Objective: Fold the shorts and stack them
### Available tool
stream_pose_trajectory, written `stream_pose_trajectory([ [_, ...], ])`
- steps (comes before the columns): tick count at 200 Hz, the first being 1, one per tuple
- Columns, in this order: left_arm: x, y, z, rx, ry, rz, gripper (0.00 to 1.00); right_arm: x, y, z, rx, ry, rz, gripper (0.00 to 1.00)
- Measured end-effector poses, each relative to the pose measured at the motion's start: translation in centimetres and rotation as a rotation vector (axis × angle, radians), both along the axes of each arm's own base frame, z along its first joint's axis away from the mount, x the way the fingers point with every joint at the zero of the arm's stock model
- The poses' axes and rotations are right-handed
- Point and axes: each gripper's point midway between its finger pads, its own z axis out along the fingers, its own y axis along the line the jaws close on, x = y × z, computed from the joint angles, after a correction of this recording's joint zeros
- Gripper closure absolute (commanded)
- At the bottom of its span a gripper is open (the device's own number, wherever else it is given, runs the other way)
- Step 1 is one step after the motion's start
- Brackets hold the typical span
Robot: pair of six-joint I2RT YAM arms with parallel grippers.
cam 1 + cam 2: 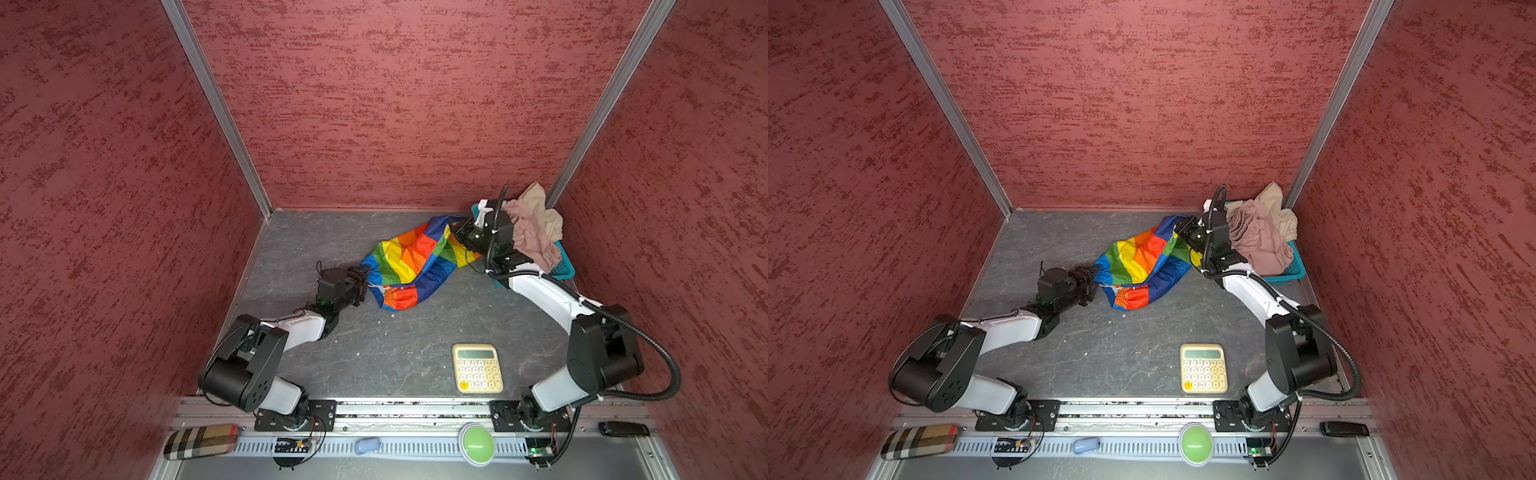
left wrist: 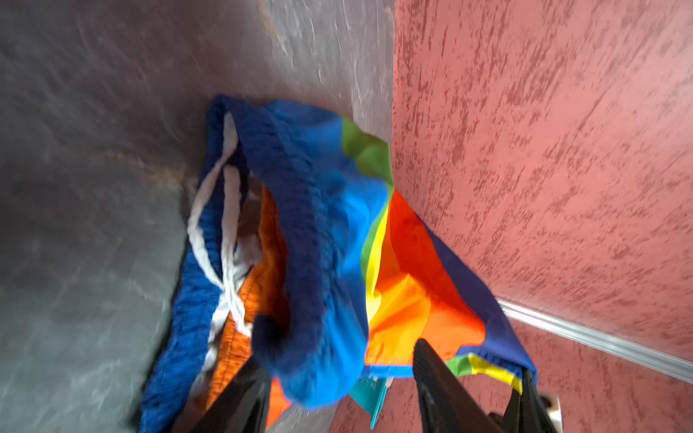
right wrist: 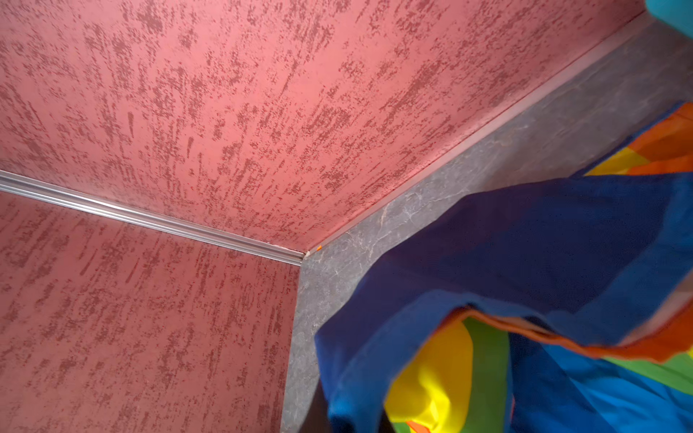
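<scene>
Right gripper [image 1: 456, 227] pinches the rainbow shorts [image 1: 409, 259], and left gripper [image 1: 364, 280] has its jaws apart round their waistband. I note calculator [image 1: 478, 368] nearby and basket [image 1: 565, 266] crowding my right wrist.

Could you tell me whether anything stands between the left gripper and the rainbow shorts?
Nothing visible does. The left gripper sits at the waistband of the rainbow shorts, jaws apart with blue fabric between them. The calculator lies apart, nearer the front.

No legible text or markings
</scene>
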Motion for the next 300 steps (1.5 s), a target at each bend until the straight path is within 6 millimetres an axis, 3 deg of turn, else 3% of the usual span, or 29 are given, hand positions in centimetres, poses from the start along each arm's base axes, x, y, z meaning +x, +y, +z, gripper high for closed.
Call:
stream_pose_trajectory([
  [60,-3.0,-2.9,-2.2,0.066,0.071,-0.062,0.51,1.1,0.7,-0.5,0.083,0.019,0.004,1.0],
  [94,-3.6,-2.6,-5.0,0.089,0.124,-0.037,0.54,1.4,1.1,0.5,0.111,0.002,0.017,1.0],
  [169,-0.7,-2.2,-7.3,0.067,0.055,0.028,0.62,1.2,1.4,0.9,0.126,-0.014,0.049,1.0],
  [204,0.8,-1.9,-5.8,0.038,-0.001,0.042,0.62,1.2,1.1,0.7,0.123,-0.011,0.05,1.0],
  [251,2.3,-1.0,0.8,0.014,-0.14,0.059,0.61,1.4,0.6,0.8,0.125,-0.014,0.043,1.0],
  [271,3.0,-0.4,0.1,0.021,-0.136,0.067,0.62,1.4,0.7,0.9,0.128,-0.02,0.047,1.0],
  [300,3.7,0.0,-4.1,0.055,-0.052,0.066,0.62,1.4,0.8,1.0,0.132,-0.021,0.054,1.0],
])
